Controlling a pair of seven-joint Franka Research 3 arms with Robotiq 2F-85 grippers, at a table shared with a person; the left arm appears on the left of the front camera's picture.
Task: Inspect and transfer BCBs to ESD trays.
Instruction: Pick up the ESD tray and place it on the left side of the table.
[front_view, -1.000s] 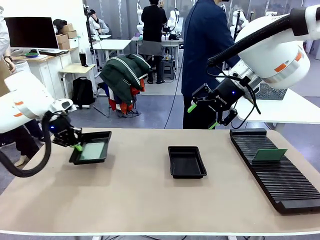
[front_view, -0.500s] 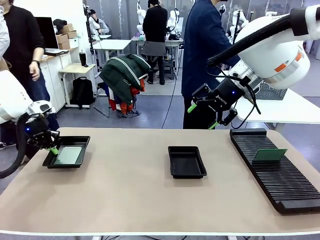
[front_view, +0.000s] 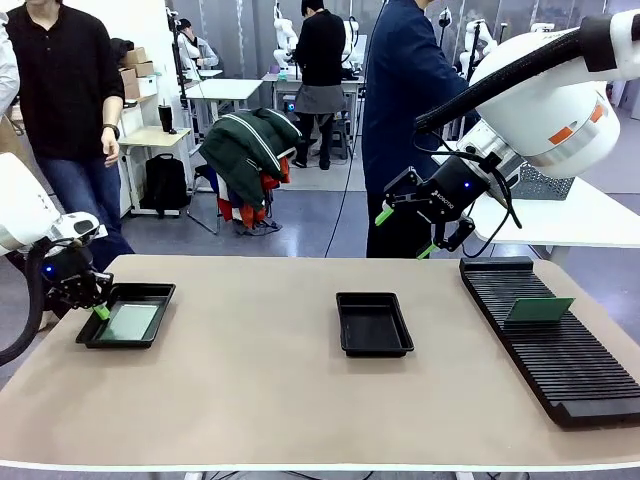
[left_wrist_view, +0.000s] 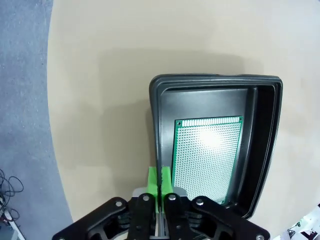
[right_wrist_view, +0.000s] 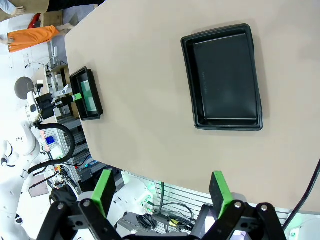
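My left claw (left_wrist_view: 160, 181) is clenched on the rim of 1 black ESD tray (left_wrist_view: 215, 80), the green pads (left_wrist_view: 153, 180) pinching its near long wall. 1 BCB (left_wrist_view: 207, 150) lies flat in that tray, just ahead of the claw and a little to the side. I cannot tell whether the tray rests on the table (front_view: 270, 390) or hangs just off it. My right claw (front_view: 406, 232) is released, jaws wide, held high in the air with nothing between them. The 2nd tray (right_wrist_view: 225, 75), bare inside, sits well below and ahead of it. A 2nd BCB (front_view: 540, 309) stands tilted in the slotted rack (front_view: 560, 370), below that claw and off to its side.
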